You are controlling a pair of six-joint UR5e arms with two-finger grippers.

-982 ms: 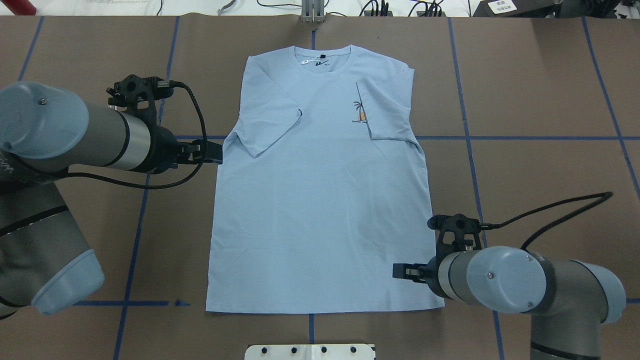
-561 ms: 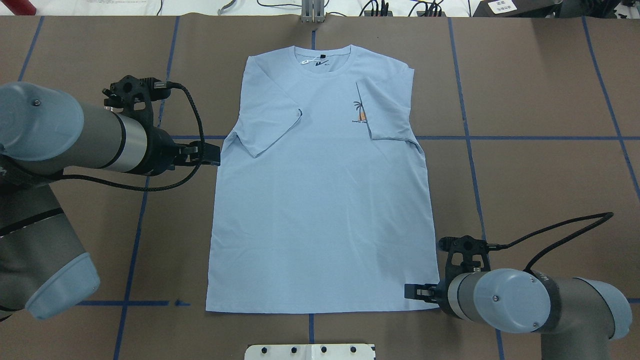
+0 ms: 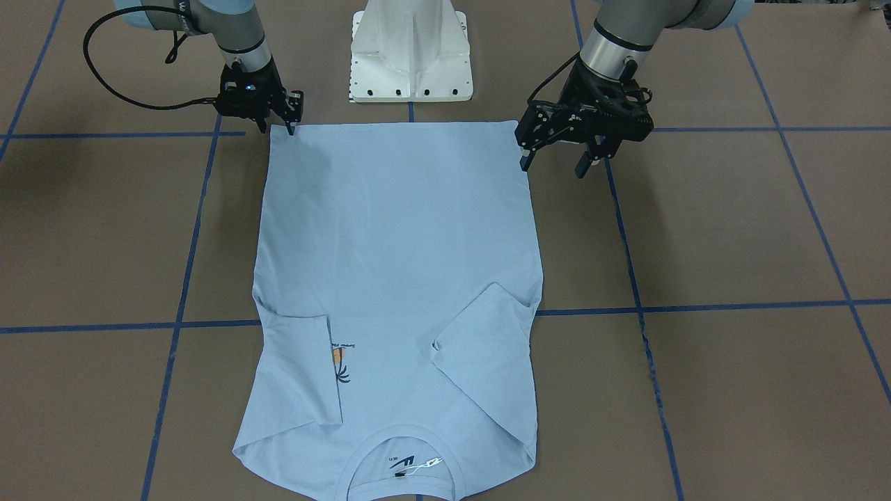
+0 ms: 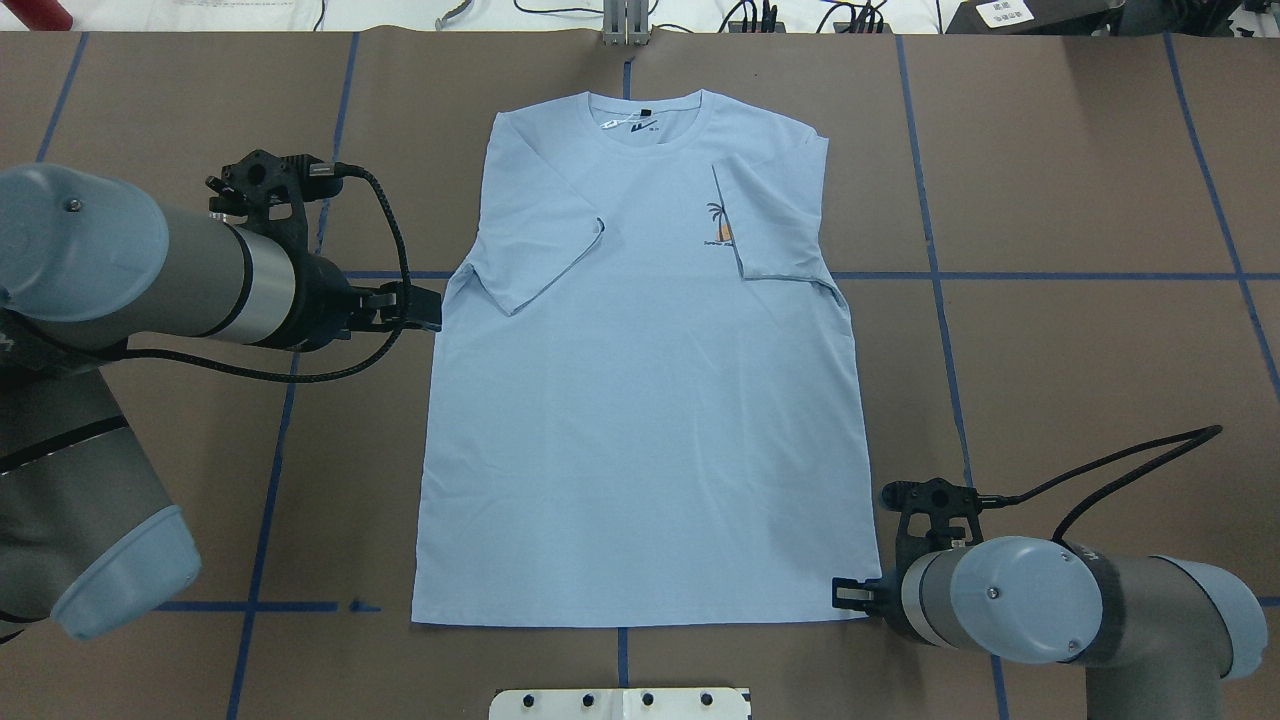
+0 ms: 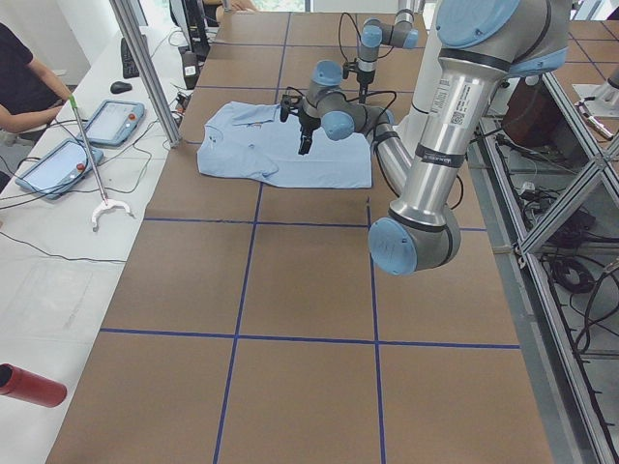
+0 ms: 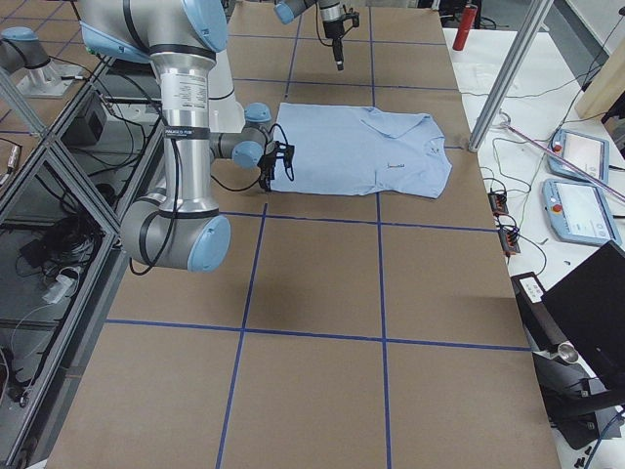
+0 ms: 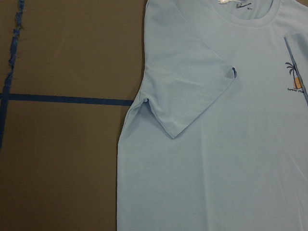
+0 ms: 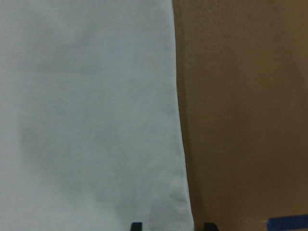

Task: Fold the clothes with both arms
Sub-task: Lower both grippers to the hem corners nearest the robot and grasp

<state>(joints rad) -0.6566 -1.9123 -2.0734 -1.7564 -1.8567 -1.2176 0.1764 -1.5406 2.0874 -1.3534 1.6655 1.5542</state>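
Observation:
The pale blue T-shirt [image 4: 640, 400] lies flat on the brown table, neck at the far side and both sleeves folded inward. The palm-tree print [image 4: 720, 225] is partly covered by one sleeve. My left gripper [image 4: 428, 307] is open and empty, raised beside the shirt's left edge near the armpit; the front view [image 3: 552, 165] shows its fingers apart. My right gripper [image 4: 845, 594] is open and low at the hem's near right corner [image 3: 292, 120]. In the right wrist view its two fingertips [image 8: 136, 225] straddle the shirt's side edge [image 8: 180, 144].
The white pedestal base [image 3: 411, 56] stands just in front of the hem. Blue tape lines [image 4: 1050, 276] cross the brown table cover. A metal post [image 4: 625, 25] and cables sit at the far edge. An operator [image 5: 24, 77] and tablets are beyond the table's far side.
My right gripper has moved back along the shirt's right edge to the hem corner and now sits lower. The left arm has barely shifted. The shirt has not moved.

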